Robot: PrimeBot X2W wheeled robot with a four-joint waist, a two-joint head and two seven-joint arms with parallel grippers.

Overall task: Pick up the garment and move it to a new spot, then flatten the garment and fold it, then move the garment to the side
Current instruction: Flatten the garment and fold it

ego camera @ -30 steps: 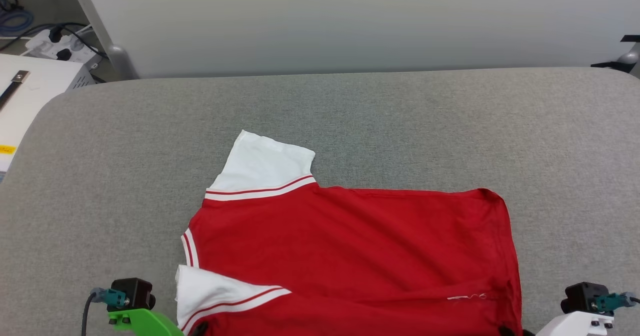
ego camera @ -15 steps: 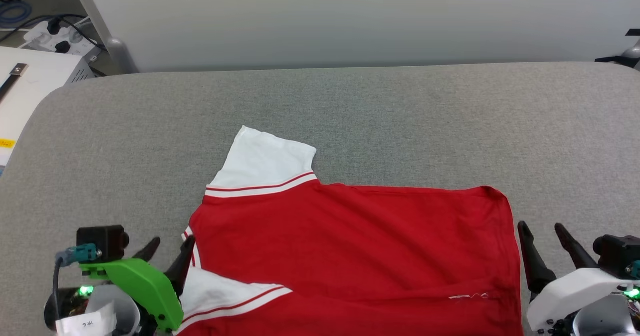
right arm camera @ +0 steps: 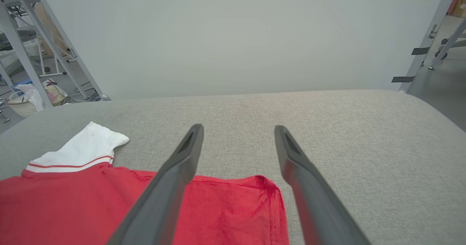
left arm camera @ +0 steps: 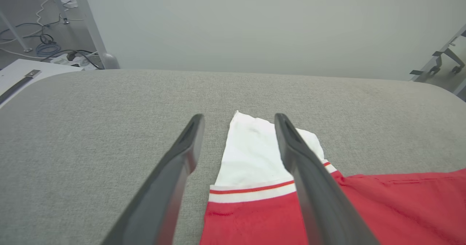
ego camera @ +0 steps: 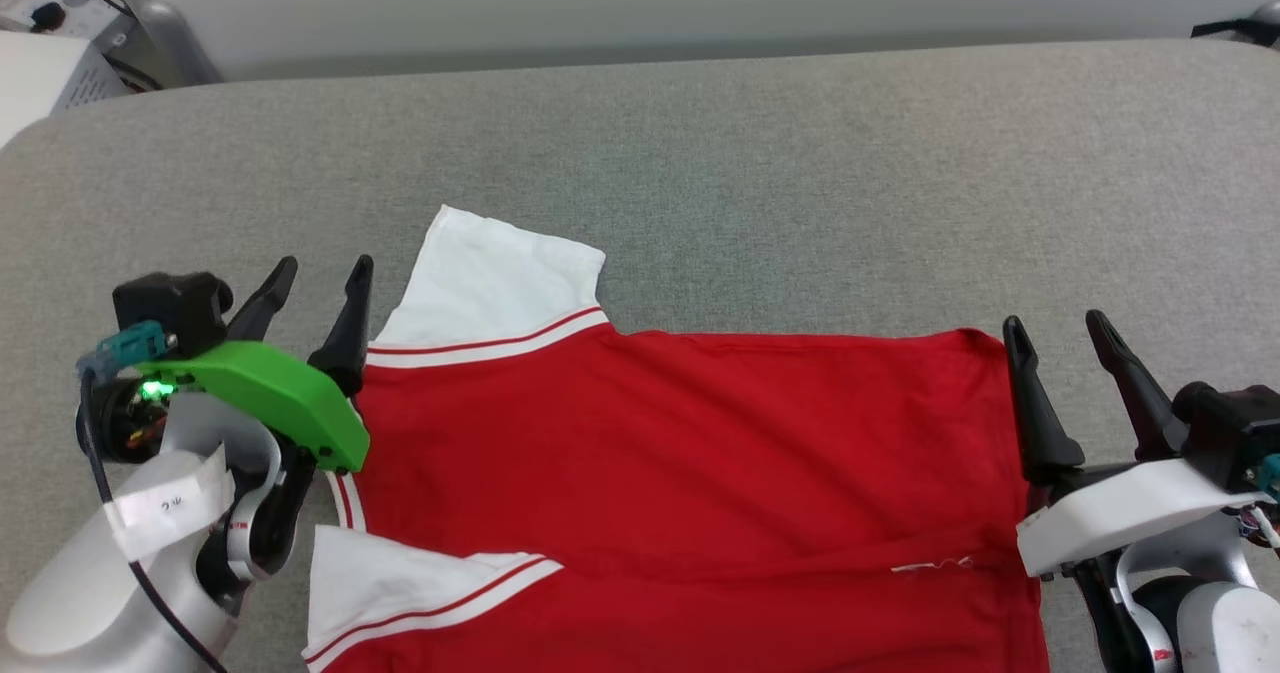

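- The shirt (ego camera: 680, 453) lies red side up at the near middle of the grey table (ego camera: 700, 153).
- Left claw (ego camera: 323, 268), fingers apart beside the far sleeve (ego camera: 500, 283), may pinch only one layer.
- Right claw (ego camera: 1053, 323), fingers apart at the far right corner, could drag wrinkles in.

A grey fabric-covered table (ego camera: 760, 153) with rounded corners carries the red, white-sleeved garment (ego camera: 680, 453), lying spread out.

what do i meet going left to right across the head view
green-shelled left gripper with dark fingers open → red jersey T-shirt with white sleeves → white-shelled right gripper, fingers open
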